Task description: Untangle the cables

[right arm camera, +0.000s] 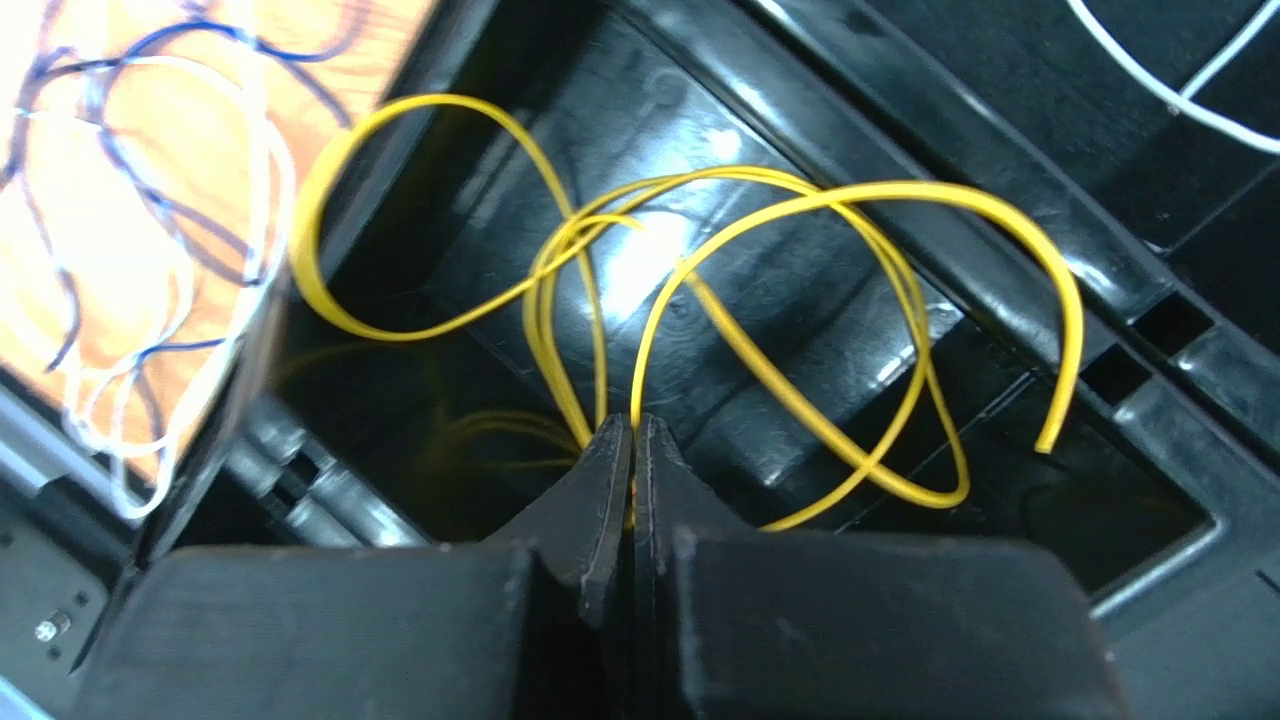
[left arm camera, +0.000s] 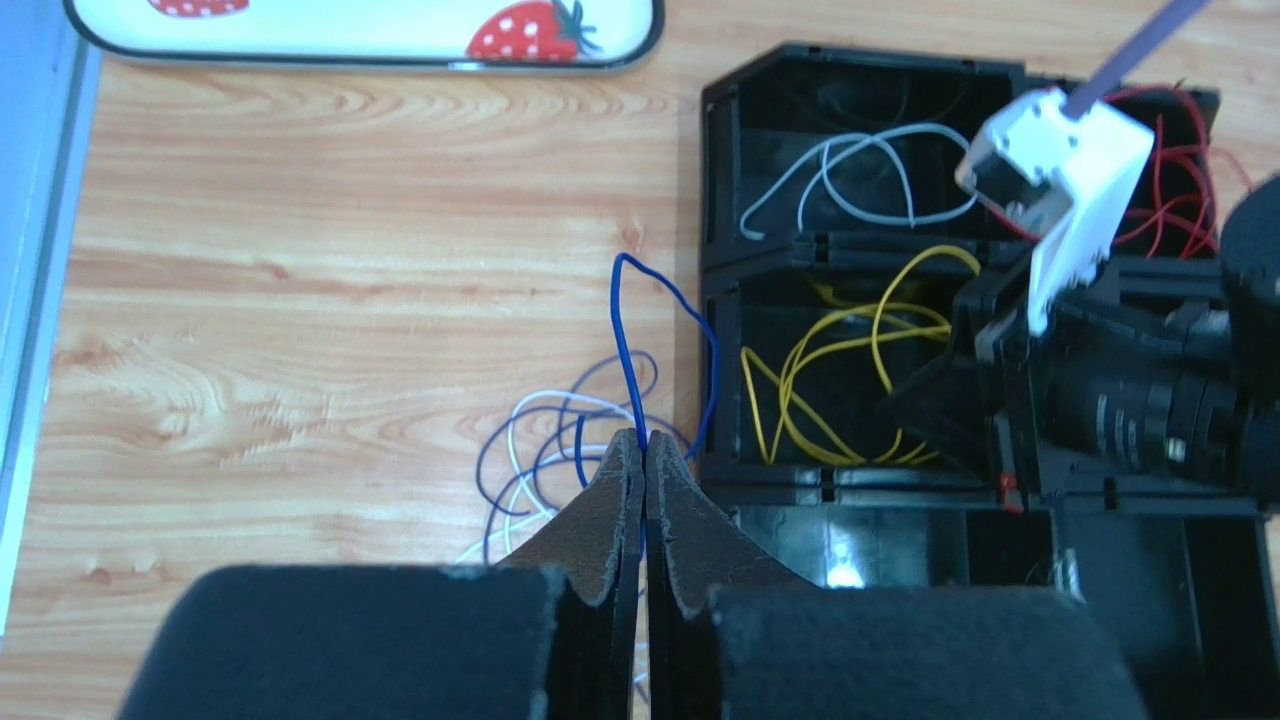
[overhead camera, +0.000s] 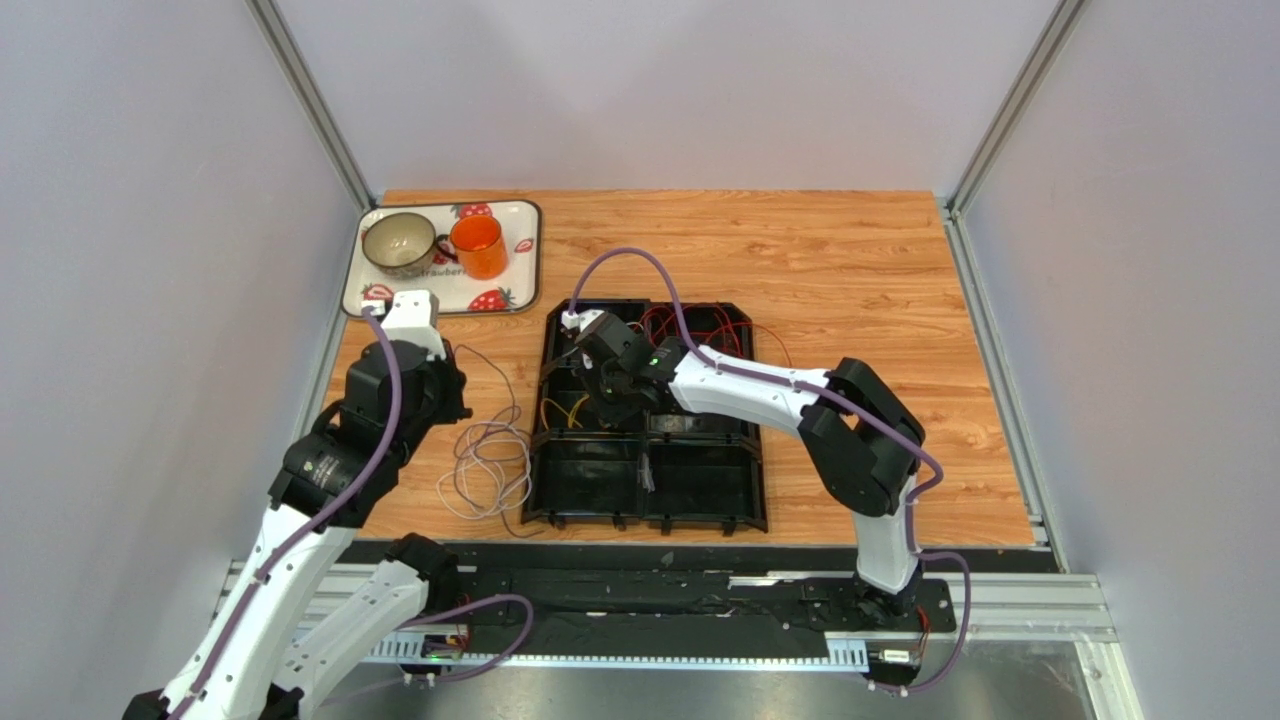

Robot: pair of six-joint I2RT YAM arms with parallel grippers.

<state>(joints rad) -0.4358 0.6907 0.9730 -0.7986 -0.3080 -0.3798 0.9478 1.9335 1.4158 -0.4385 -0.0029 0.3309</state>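
Three colours sorted, one knot of blue and white to go

Left of the black tray (overhead camera: 699,477), on the counter (overhead camera: 842,255), lies a loose heap of blue and white wires (overhead camera: 484,468), their loops running through one another. That heap is the part of the job not yet done. The left hand (left arm camera: 643,458) is clenched on a blue wire (left arm camera: 624,323) that comes out of the heap, just beside the tray's left wall. Above the pinch the wire stands in a tall loop that leans toward the tray.

Inside the tray the work looks further on. The far-left compartment holds a white wire (left arm camera: 902,131) by itself. The compartment next to it on the near side holds a yellow wire (right arm camera: 872,188). The far-right compartment holds red wires (left arm camera: 1190,150), partly hidden by the right arm.

The right hand (right arm camera: 633,435) is down in the yellow compartment, clenched on the yellow wire close to the floor, with the rest of that wire lying in slack curls around it.

By my reading, the yellow only needs letting go. What is left is to draw the blue free of the white outside the tray and give each its own place.
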